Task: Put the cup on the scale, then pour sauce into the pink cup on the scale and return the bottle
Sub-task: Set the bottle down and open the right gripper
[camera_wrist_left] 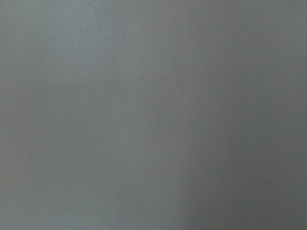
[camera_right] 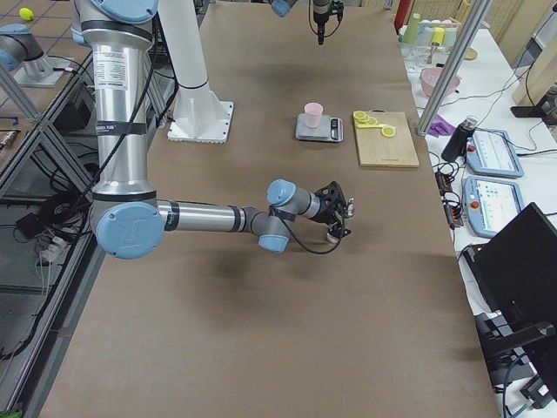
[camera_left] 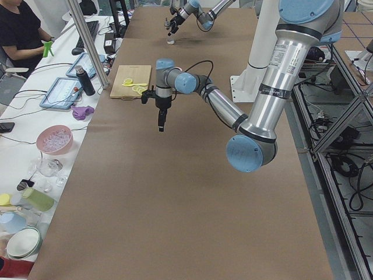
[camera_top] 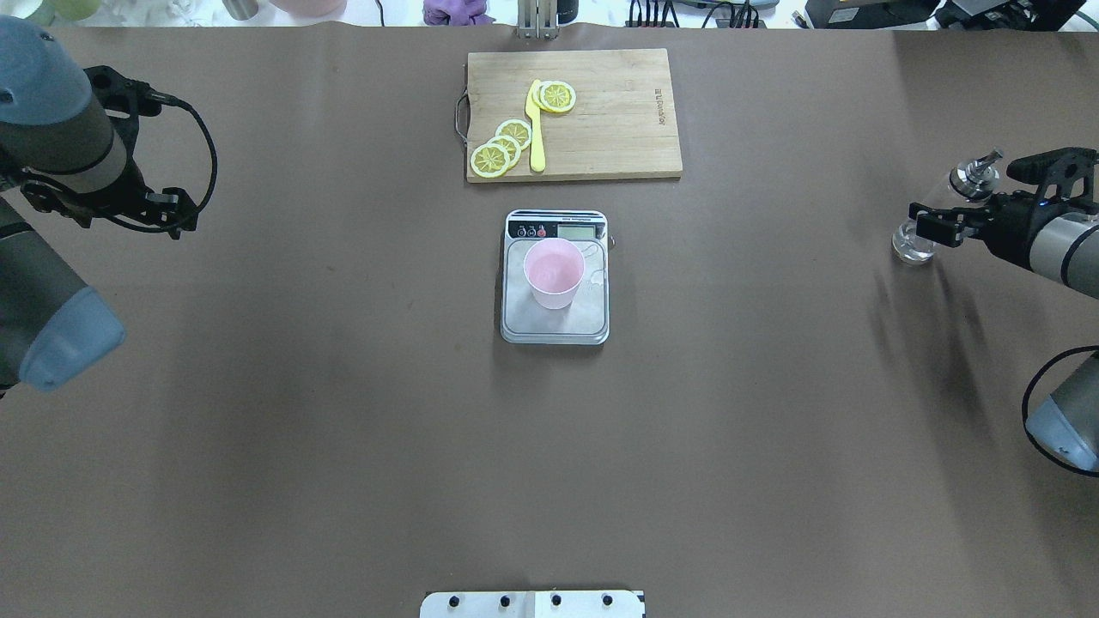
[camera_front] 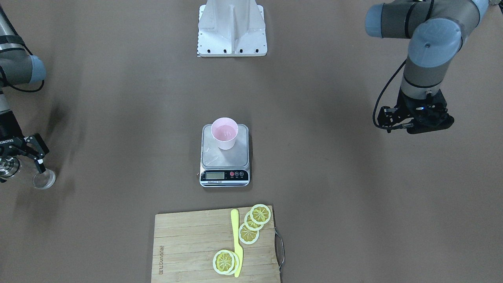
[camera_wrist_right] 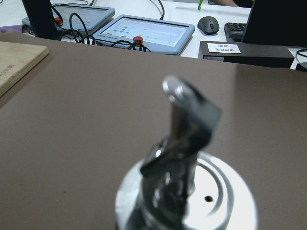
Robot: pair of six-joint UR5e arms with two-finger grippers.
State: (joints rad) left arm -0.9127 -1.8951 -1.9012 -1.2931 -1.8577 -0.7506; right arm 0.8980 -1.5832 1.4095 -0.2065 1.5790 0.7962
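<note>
The pale pink cup [camera_front: 224, 133] stands upright on the silver platform of the scale [camera_front: 224, 176] at mid-table; both also show in the overhead view, the cup [camera_top: 555, 273] on the scale [camera_top: 554, 330]. My right gripper [camera_top: 932, 225] is at the table's right end, open around the clear glass bottle [camera_top: 912, 245], which stands upright with its base at the table. The bottle's metal spout [camera_wrist_right: 187, 139] fills the right wrist view. My left gripper [camera_front: 426, 125] points down above bare table at the left end. I cannot tell whether it is open or shut.
A wooden cutting board [camera_front: 188, 243] with lemon slices [camera_front: 251, 224] and a yellow knife [camera_front: 237, 243] lies beyond the scale. The robot's white base plate [camera_front: 232, 29] sits at the near edge. Tablets and cables lie past the far table edge [camera_wrist_right: 144, 31].
</note>
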